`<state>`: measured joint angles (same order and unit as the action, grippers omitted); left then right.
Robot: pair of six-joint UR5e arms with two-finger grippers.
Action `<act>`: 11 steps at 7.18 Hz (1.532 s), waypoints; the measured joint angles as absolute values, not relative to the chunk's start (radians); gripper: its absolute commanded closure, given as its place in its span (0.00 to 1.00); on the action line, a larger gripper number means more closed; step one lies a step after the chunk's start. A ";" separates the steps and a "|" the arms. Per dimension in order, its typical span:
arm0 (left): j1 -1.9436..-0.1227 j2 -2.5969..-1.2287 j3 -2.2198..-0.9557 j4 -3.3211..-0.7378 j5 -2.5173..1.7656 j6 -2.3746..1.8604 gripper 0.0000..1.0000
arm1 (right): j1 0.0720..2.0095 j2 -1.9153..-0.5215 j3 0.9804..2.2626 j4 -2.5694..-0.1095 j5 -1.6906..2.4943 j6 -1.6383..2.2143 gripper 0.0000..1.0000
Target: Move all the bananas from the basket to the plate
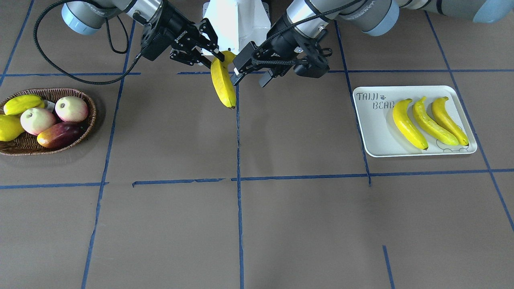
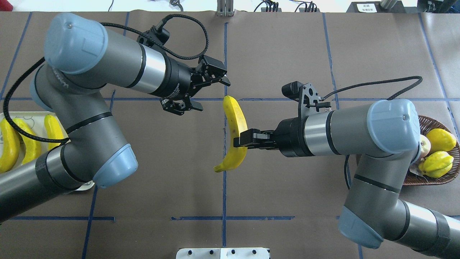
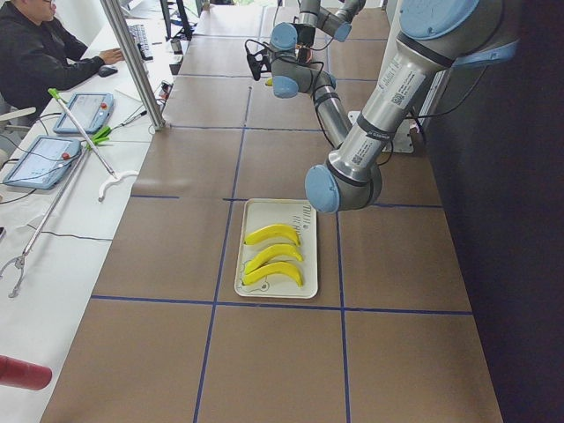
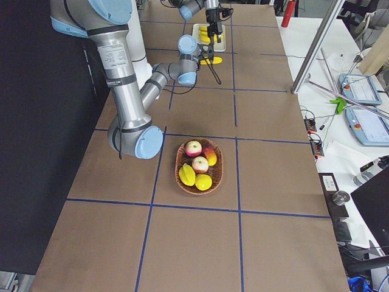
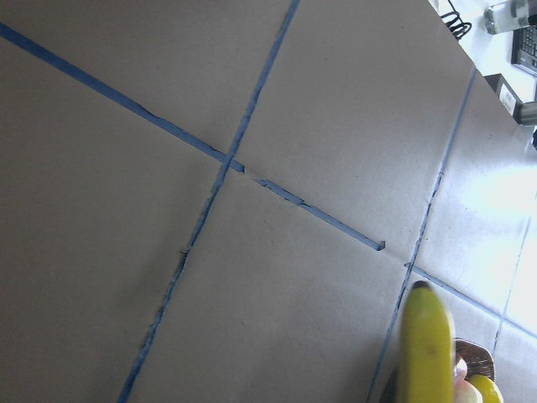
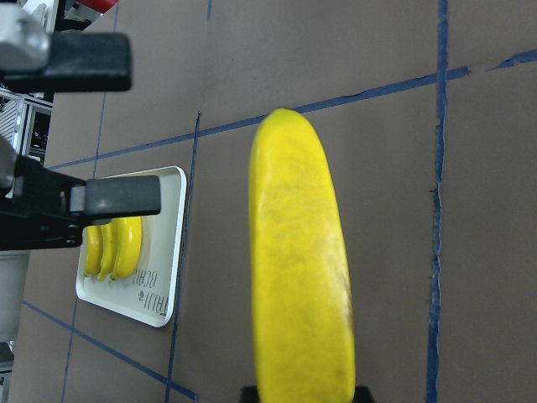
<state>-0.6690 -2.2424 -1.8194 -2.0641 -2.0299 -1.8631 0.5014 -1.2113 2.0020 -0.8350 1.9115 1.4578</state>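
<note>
Overhead, right fingers (image 2: pixel 241 138) tight on 1 banana (image 2: pixel 235 118), left fingers (image 2: pixel 187 106) apart; frontally, plate's (image 1: pixel 375 132) 3 bananas (image 1: pixel 431 124) unobstructed.

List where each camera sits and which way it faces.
Front-facing: across the table, facing the robot's base; both arms, right gripper holding a banana.
Overhead: behind the shoulders, looking down; both arms, left gripper open.
Exterior left: table's left end, above the tray; left arm nearest.
Exterior right: right end, above the basket; right arm nearest.
Left wrist: tilted at the table; banana's tip, no arm.
Right wrist: along the banana toward the tray; left gripper's fingers show.
Shared: both wrist views catch the banana.
</note>
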 measured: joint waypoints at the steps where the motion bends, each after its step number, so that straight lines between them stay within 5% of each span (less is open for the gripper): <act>1: -0.650 -2.261 -1.794 -2.069 -2.005 -1.866 0.01 | 0.492 -1.208 2.004 -0.836 1.899 1.457 1.00; 3: -0.611 -2.273 -1.760 -2.089 -1.975 -1.866 0.01 | 0.490 -1.202 2.010 -0.836 1.892 1.457 1.00; 5: -0.587 -2.272 -1.750 -2.094 -1.972 -1.865 0.99 | 0.489 -1.201 2.013 -0.837 1.891 1.457 1.00; 6: -0.582 -2.271 -1.750 -2.094 -1.972 -1.863 1.00 | 0.489 -1.201 2.014 -0.837 1.891 1.457 0.98; 7: -0.579 -2.271 -1.750 -2.094 -1.973 -1.857 1.00 | 0.490 -1.201 2.014 -0.838 1.891 1.457 0.09; 8: -0.578 -2.271 -1.750 -2.094 -1.975 -1.854 1.00 | 0.490 -1.201 2.014 -0.838 1.891 1.458 0.00; 11: -0.603 -2.270 -1.750 -2.091 -1.978 -1.851 1.00 | 0.495 -1.202 2.026 -0.840 1.898 1.460 0.00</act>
<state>-0.6027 -2.2702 -1.7502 -2.0912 -1.9777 -1.8508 0.4952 -1.2016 2.0263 -0.8405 1.8981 1.4601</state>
